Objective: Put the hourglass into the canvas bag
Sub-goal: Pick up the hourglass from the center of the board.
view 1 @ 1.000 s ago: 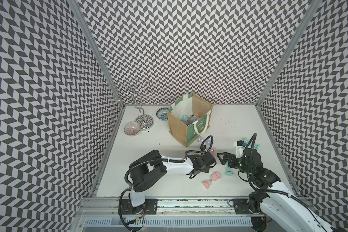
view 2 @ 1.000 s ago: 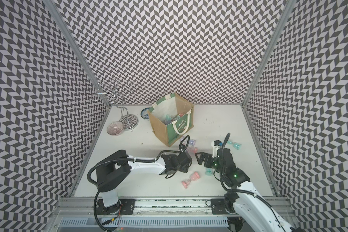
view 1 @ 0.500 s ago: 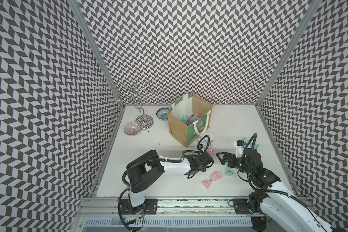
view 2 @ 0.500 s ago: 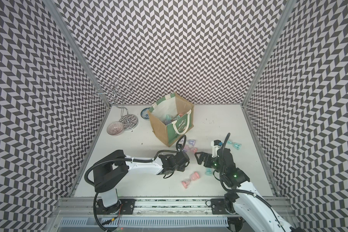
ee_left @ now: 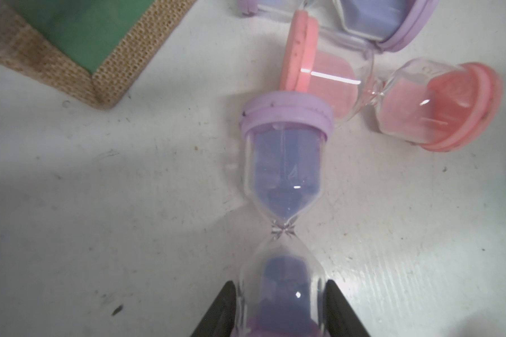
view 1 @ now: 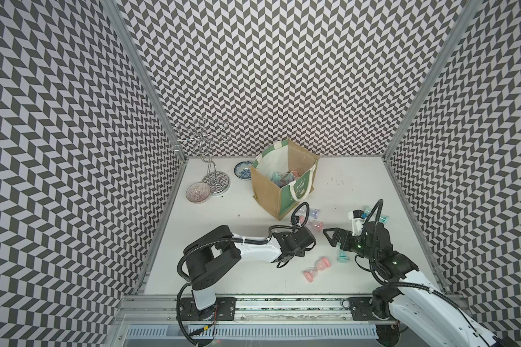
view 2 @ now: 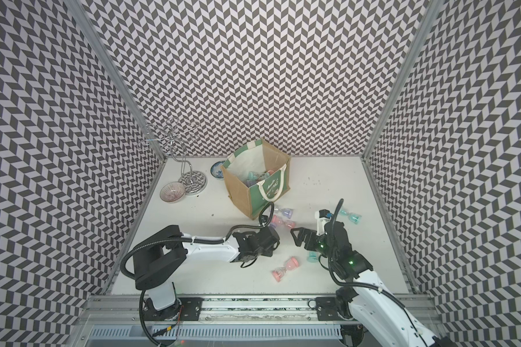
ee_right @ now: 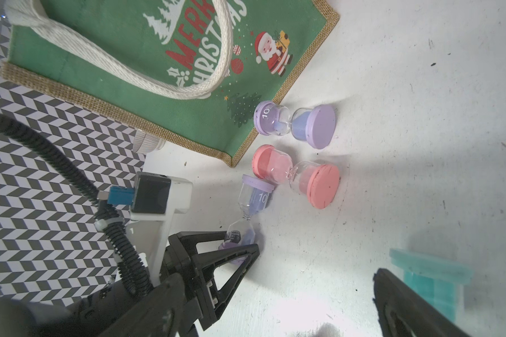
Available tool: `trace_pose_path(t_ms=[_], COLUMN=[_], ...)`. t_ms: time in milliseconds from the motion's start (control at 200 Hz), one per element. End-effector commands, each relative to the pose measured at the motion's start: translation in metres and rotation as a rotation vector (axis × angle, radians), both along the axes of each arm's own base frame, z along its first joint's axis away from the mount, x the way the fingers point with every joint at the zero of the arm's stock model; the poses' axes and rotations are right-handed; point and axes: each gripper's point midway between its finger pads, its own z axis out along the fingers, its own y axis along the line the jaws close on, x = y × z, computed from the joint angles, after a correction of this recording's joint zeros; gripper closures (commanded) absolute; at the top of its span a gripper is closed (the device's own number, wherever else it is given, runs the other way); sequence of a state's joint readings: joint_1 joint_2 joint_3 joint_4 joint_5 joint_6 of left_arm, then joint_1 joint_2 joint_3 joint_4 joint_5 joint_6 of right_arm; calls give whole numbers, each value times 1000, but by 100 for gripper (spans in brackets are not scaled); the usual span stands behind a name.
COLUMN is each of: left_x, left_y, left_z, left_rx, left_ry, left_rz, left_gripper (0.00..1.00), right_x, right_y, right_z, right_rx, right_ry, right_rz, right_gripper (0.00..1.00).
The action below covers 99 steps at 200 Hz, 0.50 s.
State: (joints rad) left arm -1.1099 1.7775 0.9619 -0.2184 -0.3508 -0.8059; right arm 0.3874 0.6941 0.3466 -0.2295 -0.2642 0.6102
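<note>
Two purple hourglasses (ee_right: pixel 294 124) (ee_right: pixel 256 198), both "10"

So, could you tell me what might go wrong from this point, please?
1. The left fingers pinch the purple hourglass by one end bulb only, on smooth glass, so it may swing or slip when lifted.
2. Its far cap seems to touch the pink hourglass, which could get knocked.
3. The canvas bag stands tall; a low carry might hit its rim.
</note>
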Motion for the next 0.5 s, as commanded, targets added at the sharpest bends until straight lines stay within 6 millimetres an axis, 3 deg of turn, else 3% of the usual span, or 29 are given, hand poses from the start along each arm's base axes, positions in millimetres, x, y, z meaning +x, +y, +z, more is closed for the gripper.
trace_pose_path(t_ms=[0, 370, 491], left_x=[7, -5, -10], left_y=[5, 16, 17], left_z=[21, 51, 66], left_rx=[-28, -60, -82], left_ry=[-47, -74, -83], left_rz=[39, -7, -29], left_gripper=[62, 71, 71], right_x=[8, 12, 11], right_y=[3, 7, 18], right_z=[15, 31, 47], right_rx=[27, 39, 75], right_ry=[-64, -108, -154], right_rz=[4, 22, 89], right_gripper=[1, 1, 1])
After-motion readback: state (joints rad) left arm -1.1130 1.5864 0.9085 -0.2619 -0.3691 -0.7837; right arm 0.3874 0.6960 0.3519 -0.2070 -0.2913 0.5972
